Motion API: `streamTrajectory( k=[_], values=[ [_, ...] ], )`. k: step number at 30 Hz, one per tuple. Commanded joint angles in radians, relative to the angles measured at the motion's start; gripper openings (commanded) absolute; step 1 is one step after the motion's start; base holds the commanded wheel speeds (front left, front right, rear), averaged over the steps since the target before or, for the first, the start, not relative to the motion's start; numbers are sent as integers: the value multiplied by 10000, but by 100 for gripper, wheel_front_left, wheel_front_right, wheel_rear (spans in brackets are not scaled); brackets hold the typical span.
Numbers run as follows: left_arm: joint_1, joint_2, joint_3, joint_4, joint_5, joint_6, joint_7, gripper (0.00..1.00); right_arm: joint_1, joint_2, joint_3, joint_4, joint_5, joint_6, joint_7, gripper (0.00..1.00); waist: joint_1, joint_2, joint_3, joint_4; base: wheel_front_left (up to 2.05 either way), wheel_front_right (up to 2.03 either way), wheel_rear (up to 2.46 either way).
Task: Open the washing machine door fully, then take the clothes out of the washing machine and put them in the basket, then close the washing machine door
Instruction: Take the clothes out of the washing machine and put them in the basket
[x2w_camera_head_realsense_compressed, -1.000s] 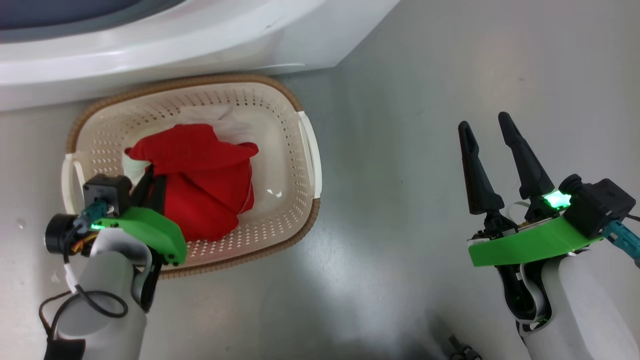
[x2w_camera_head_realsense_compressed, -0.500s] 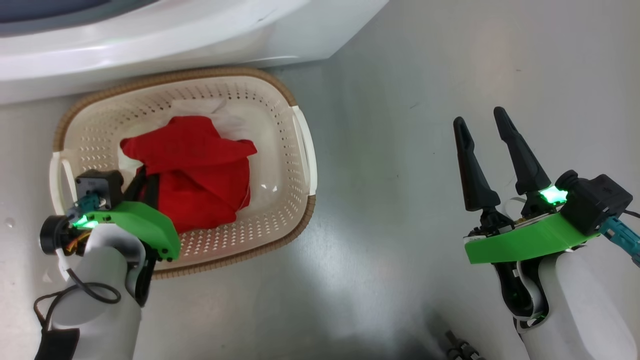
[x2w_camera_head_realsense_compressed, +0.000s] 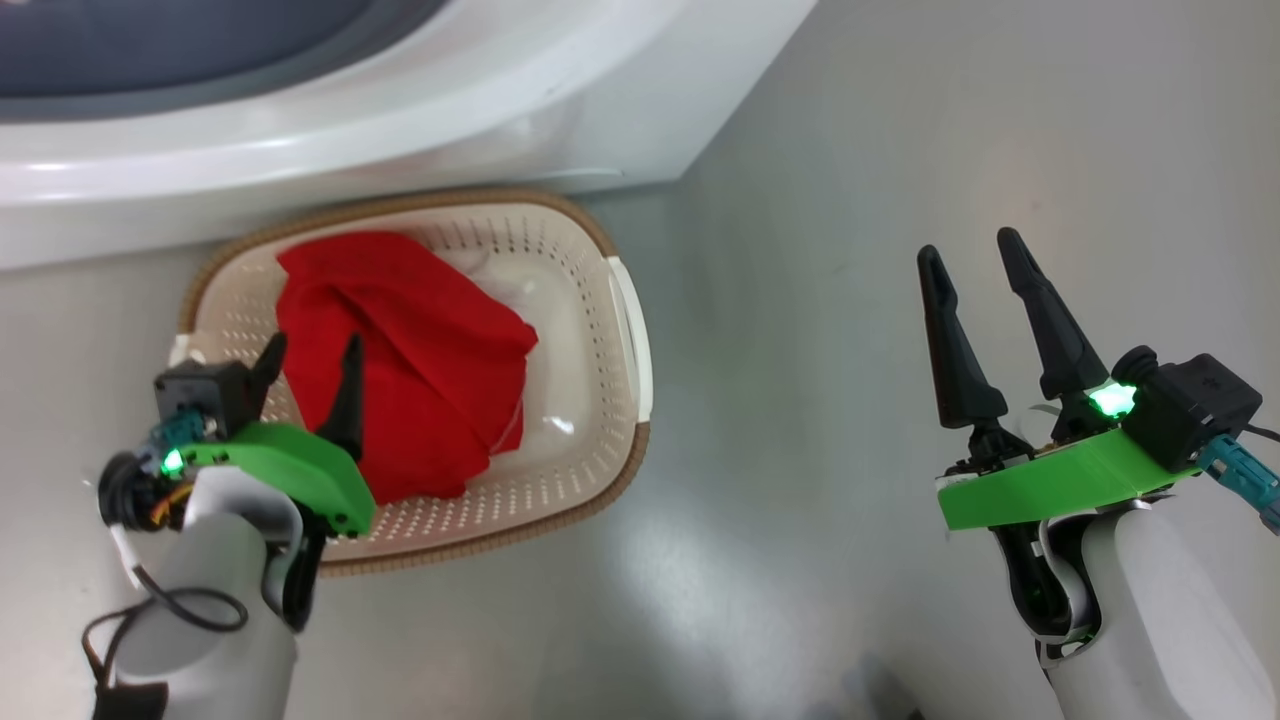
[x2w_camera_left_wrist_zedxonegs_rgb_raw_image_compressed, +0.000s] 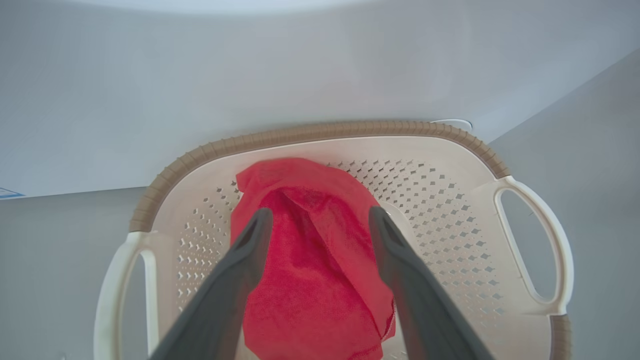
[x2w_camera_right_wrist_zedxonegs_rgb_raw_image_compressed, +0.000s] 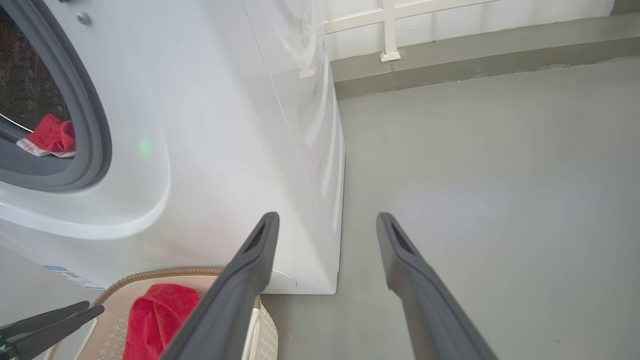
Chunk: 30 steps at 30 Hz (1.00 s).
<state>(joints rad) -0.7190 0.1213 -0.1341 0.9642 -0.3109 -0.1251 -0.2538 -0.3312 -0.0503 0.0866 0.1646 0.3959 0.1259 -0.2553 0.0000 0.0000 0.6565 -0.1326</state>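
Note:
The red clothes (x2w_camera_head_realsense_compressed: 400, 350) lie loose in the cream basket (x2w_camera_head_realsense_compressed: 625, 330), which stands on the floor against the white washing machine (x2w_camera_head_realsense_compressed: 400, 110). My left gripper (x2w_camera_head_realsense_compressed: 312, 348) hangs open just above the garment, holding nothing. In the left wrist view its fingers (x2w_camera_left_wrist_zedxonegs_rgb_raw_image_compressed: 250, 250) frame the clothes (x2w_camera_left_wrist_zedxonegs_rgb_raw_image_compressed: 310, 270) inside the basket (x2w_camera_left_wrist_zedxonegs_rgb_raw_image_compressed: 450, 200). My right gripper (x2w_camera_head_realsense_compressed: 968, 247) stands open over bare floor to the right. The right wrist view shows the right gripper (x2w_camera_right_wrist_zedxonegs_rgb_raw_image_compressed: 325, 217), the washing machine (x2w_camera_right_wrist_zedxonegs_rgb_raw_image_compressed: 225, 125) with its grey ring and a second red piece (x2w_camera_right_wrist_zedxonegs_rgb_raw_image_compressed: 50, 135) in the drum. The door is out of view.
Grey floor (x2w_camera_head_realsense_compressed: 850, 150) spreads to the right of the machine and basket. In the right wrist view, a low wall edge (x2w_camera_right_wrist_zedxonegs_rgb_raw_image_compressed: 475, 55) runs behind the machine, and my left gripper (x2w_camera_right_wrist_zedxonegs_rgb_raw_image_compressed: 95, 307) shows beside the basket (x2w_camera_right_wrist_zedxonegs_rgb_raw_image_compressed: 165, 273).
My left gripper has opened and let go of the red clothes, which now lie spread in the basket. It has risen a little. The head camera has shifted slightly; the right arm kept still.

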Motion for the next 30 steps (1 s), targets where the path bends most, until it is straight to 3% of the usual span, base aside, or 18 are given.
streamTrajectory(
  k=[1,30],
  values=[
    [453,243,281,-237,-49,-55,-80,100,293,1,166,-149,-168,48,-65,100,0,0,-423,160,0,0,0],
    [3088,-335,1895,-3838,934,-56,-80,100,1733,-53,-181,500,-521,48,-65,100,0,0,-3743,1121,0,0,0]
  ],
)
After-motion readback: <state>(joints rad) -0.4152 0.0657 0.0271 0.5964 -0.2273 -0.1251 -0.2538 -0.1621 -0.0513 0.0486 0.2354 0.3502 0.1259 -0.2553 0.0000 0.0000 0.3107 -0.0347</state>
